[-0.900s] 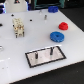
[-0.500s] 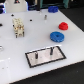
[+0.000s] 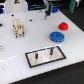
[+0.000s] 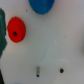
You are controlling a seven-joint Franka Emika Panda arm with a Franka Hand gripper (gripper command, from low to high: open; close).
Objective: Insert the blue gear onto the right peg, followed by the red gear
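Observation:
The blue gear (image 3: 57, 36) lies flat on the white table, right of the middle in the exterior view. The red gear (image 3: 63, 25) lies just behind it to the exterior view's right. The black-rimmed grey plate (image 3: 59, 52) sits nearer the front with two thin dark pegs; the right peg (image 3: 50, 50) stands upright. My gripper (image 3: 47, 14) hangs above the table behind both gears, apart from them, too blurred to read. The wrist view shows the blue gear (image 4: 41, 5) and the red gear (image 4: 16, 29) from above. A finger shows there.
A beige blocky object (image 3: 18, 26) stands at the exterior view's left. A blue box (image 3: 35, 4) and dark items (image 3: 75, 5) line the back edge. A dark green finger (image 4: 1, 30) sits at the wrist view's edge.

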